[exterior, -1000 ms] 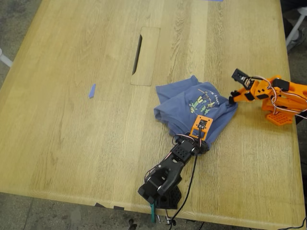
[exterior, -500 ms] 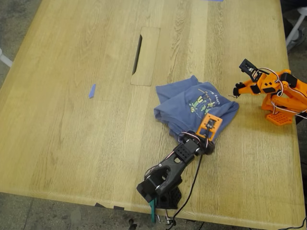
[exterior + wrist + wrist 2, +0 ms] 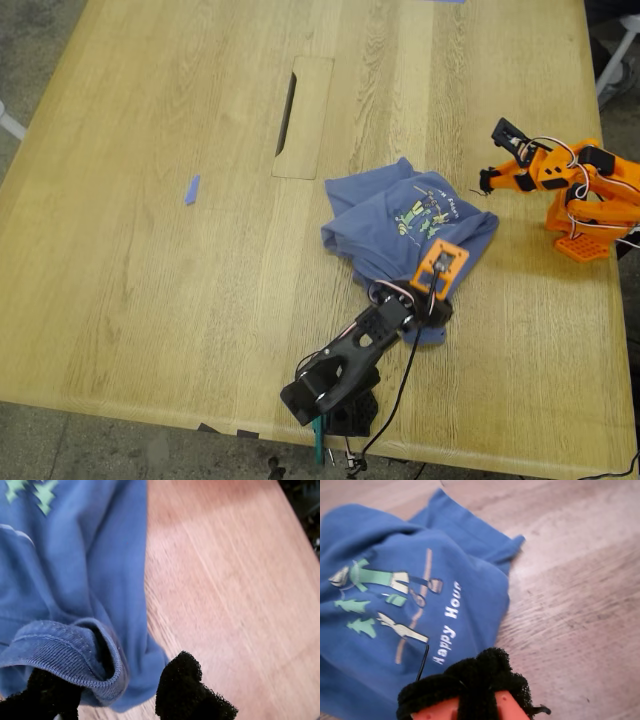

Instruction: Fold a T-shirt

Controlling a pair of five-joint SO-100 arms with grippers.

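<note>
My first gripper (image 3: 117,692) stood with its padded jaws parted around a ribbed hem of the T-shirt (image 3: 400,225), which lay bunched on the wooden table (image 3: 150,280) near the exterior view's right; whether the pads actually pinched the cloth was hard to tell. My second gripper (image 3: 486,178) hovered just beside the shirt, jaws closed and holding nothing, its tips cut off in its own wrist view.

One wooden desk (image 3: 150,260) carries one crumpled blue T-shirt (image 3: 390,225) and two small blue tape scraps (image 3: 192,189). Two arms stand on it: one black (image 3: 340,365), one orange (image 3: 590,200).
</note>
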